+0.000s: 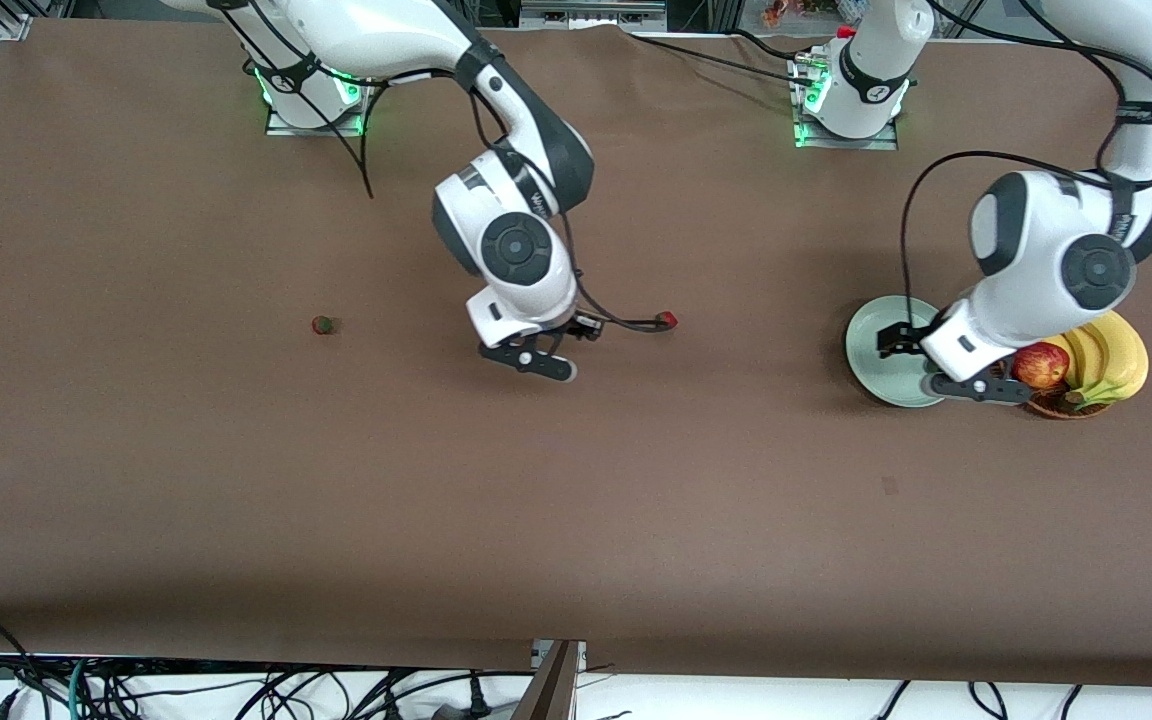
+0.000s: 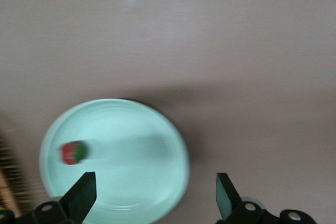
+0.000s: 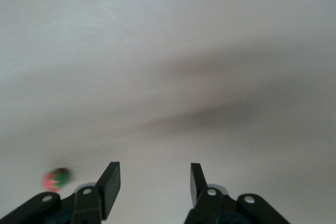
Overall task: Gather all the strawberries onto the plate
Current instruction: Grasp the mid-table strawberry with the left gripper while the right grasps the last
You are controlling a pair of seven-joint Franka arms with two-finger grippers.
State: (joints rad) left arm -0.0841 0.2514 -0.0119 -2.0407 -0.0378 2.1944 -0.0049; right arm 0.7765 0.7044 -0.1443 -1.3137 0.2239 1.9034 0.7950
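- your left gripper [image 1: 911, 360] hangs well above the plate [image 1: 871, 345], at the left arm's end of the table. its fingers [image 2: 84, 192] are spread wide and hold nothing.
- one strawberry [image 2: 73, 152] lies inside the plate, near the rim. that berry is where it should be, so i think the wide fingers mean this one is done.
- the plate sits right beside the basket [image 1: 1061, 403] with the apple [image 1: 1040, 365] and the bananas [image 1: 1106, 360]. leave those fruits alone.
- your right gripper [image 1: 536, 352] is high over the bare table [image 1: 576, 520], near the middle. its fingers [image 3: 110, 184] are open part way, with nothing between them.
- a second strawberry [image 1: 668, 320] lies on the table close to the right gripper, toward the plate. the right wrist view shows a berry just beside one finger, not between the two, so i think you need to line up first.
- a third strawberry [image 1: 322, 324] lies alone, well apart, toward the right arm's end of the table.
- so two berries still wait.
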